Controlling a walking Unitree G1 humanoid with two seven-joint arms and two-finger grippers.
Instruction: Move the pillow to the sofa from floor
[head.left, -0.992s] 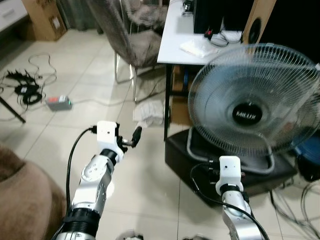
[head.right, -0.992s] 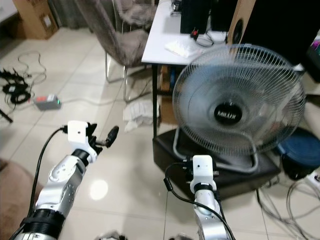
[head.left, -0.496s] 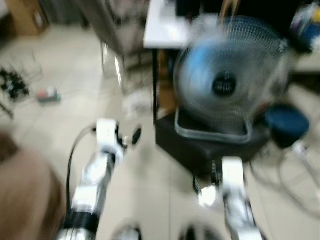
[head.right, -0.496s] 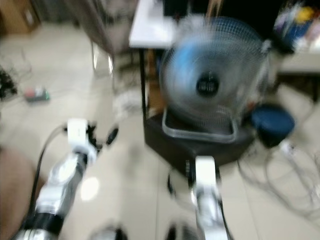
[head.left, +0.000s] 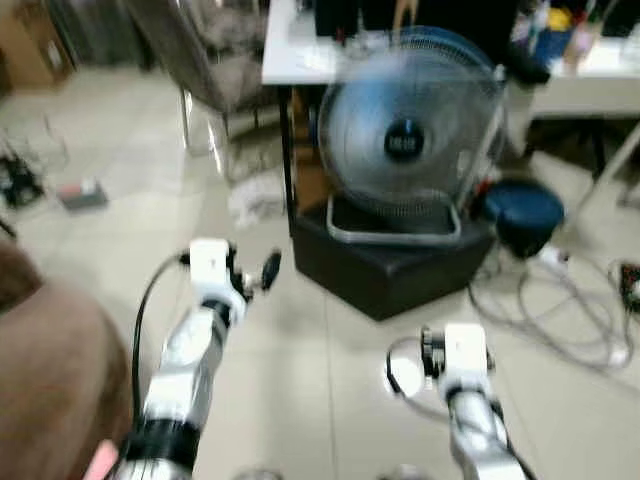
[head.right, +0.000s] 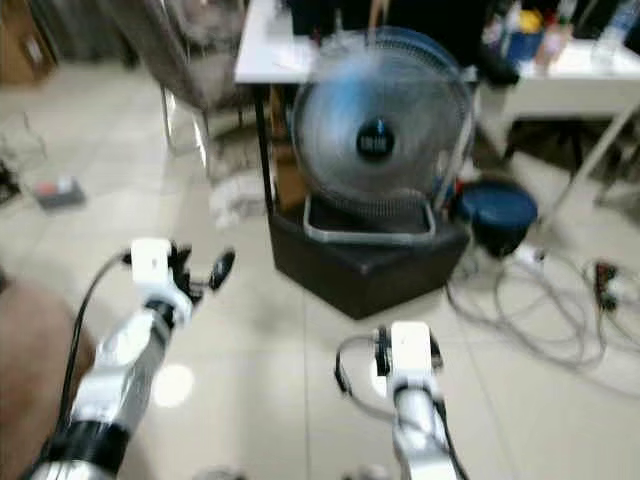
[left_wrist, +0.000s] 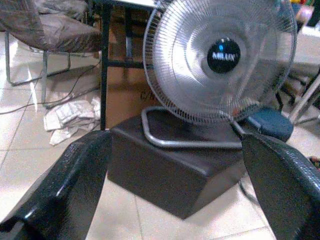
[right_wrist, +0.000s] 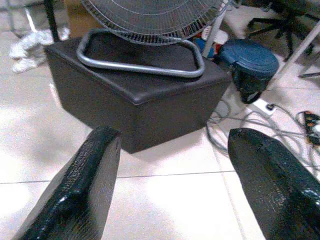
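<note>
Head views are blurred, so the robot is likely mid-turn. Compared with a second ago the whole picture has shifted: the fan (head.left: 408, 130) and the black box (head.left: 385, 265) under it now sit farther off and more to the middle, and a blue bin (head.left: 522, 213) and loose cables (head.left: 560, 310) on the floor have come more fully into sight. That is camera motion, not the things moving.

Left gripper (left_wrist: 170, 190): fingers spread wide, nothing between them, aimed at the fan. Right gripper (right_wrist: 185, 190): also spread and empty, aimed at the box.

Only a bit of the pink pillow can be made out, at the bottom left; a brown soft mass (head.left: 45, 380) on the robot's left may be the sofa. Judgement: still searching.

Open tiled floor (head.left: 320, 390) lies ahead; box edge, table legs and cables bound it on the right.
</note>
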